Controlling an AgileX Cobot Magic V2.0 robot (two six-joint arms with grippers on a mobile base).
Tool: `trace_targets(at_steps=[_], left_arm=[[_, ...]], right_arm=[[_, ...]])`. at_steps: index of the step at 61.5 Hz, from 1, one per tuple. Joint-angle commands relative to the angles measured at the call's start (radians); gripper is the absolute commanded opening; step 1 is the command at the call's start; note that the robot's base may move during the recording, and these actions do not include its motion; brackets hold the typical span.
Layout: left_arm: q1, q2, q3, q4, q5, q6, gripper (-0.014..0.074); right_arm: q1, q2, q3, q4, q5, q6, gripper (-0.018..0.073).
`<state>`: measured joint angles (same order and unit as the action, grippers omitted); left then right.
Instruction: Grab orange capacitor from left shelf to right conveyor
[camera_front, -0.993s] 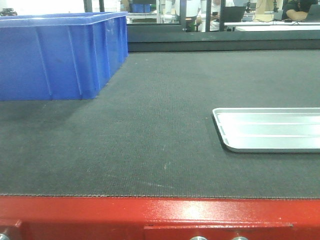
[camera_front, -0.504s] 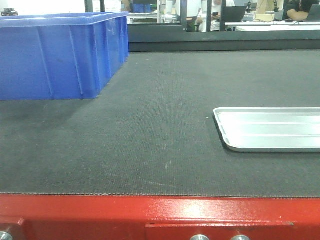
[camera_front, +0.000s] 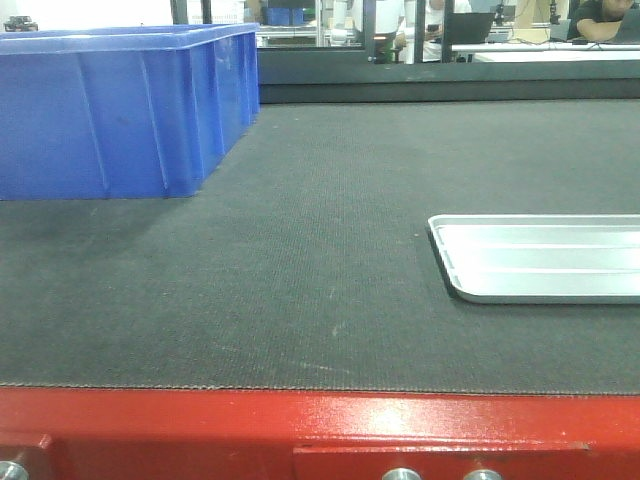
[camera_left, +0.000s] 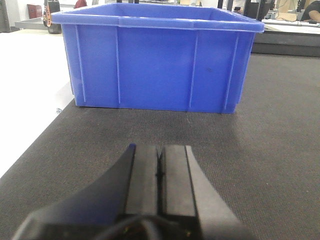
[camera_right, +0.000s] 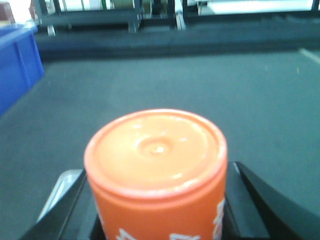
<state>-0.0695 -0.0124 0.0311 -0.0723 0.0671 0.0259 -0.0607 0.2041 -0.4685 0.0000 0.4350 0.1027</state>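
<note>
Matte black, wedge-shaped left pincer: two flat rectangular pads divided by a thin vertical seam, flanked on the pincer's outer sides by smooth shells broadening toward its base. Faint brownish glint deep at that base, too blurred to name. Black angular right pincer: sloping fingers either side of its middle, both plain and dark.

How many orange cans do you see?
1. The orange capacitor is gripped in the right claw. More might hide inside the blue bin; its inside isn't visible.
</note>
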Motion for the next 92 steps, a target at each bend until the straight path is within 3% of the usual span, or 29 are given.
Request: trace_targets(at_steps=[1, 8, 27, 36, 51, 65, 75, 92], left_arm=[[0.002, -0.012, -0.005, -0.002, -0.092, -0.001, -0.0127], [0.002, -0.012, -0.005, -0.002, -0.092, -0.001, -0.0127], [0.002, -0.012, -0.005, -0.002, -0.092, -0.001, -0.0127], [0.002, -0.012, -0.005, -0.002, -0.092, -0.001, -0.0127], [0.002, -0.012, -0.005, -0.002, -0.092, -0.001, -0.0127], [0.002, -0.012, -0.005, -0.002, -0.092, -0.001, -0.0127], [0.002, -0.012, -0.005, -0.002, -0.092, -0.001, -0.0127], [0.002, -0.012, -0.005, -0.002, -0.092, -0.001, -0.0127]], right_arm=[[-0.002, 0.104, -0.06, 0.0, -0.206, -0.005, 0.0172], [0.024, 0.255, -0.096, 0.0, -0.298, -0.005, 0.0172], [0.197, 0.651, -0.108, -0.005, -0.608, -0.005, 0.0172], [0.197, 0.804, -0.098, -0.008, -0.736, -0.007, 0.0172], [0.196, 1.033, 0.032, -0.114, -1.137, -0.007, 0.0172], [0.168, 1.249, 0.078, -0.118, -1.395, -0.007, 0.0172], [0.132, 1.359, 0.078, -0.118, -1.496, -0.008, 0.0172], [0.124, 1.456, 0.078, -0.127, -1.527, -0.009, 0.0172]])
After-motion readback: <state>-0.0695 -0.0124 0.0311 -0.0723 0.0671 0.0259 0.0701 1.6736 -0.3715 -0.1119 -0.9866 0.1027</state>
